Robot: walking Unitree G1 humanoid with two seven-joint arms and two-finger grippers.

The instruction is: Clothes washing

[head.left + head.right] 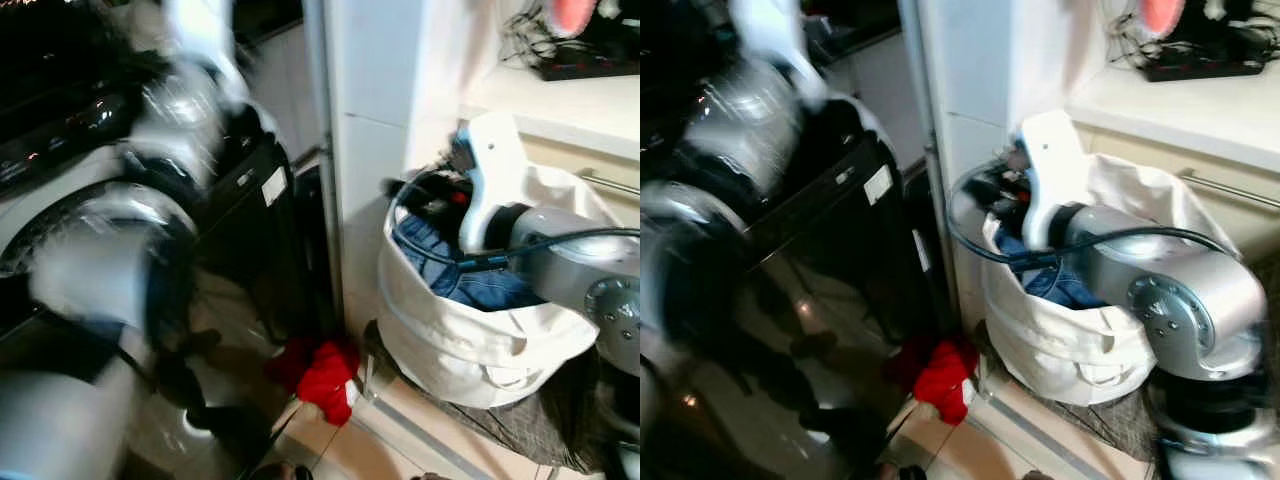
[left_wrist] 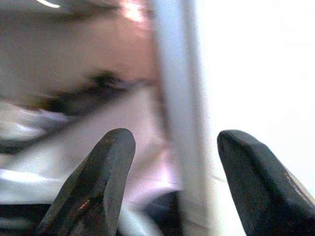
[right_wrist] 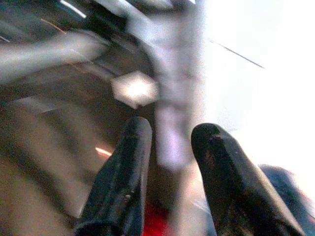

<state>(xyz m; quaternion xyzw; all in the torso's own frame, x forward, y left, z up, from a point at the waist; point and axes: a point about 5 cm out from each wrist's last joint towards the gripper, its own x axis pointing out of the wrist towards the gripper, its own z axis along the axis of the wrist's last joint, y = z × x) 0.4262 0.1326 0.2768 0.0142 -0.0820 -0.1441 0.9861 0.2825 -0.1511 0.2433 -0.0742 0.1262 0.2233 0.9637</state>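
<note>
1. The white laundry bag (image 1: 470, 345) sits on the floor against the white cabinet (image 1: 375, 110), blue jeans (image 1: 480, 285) heaped inside it.
2. Right arm (image 1: 1160, 270) reaches over the bag's mouth; in its wrist view the right gripper (image 3: 170, 147) has fingers parted, holding nothing.
3. Left gripper (image 2: 174, 147) is spread wide and empty, badly blurred.
4. A red garment (image 1: 318, 375) lies on the tiles just beside the bag, between it and the dark washing machine (image 1: 235, 210).
</note>
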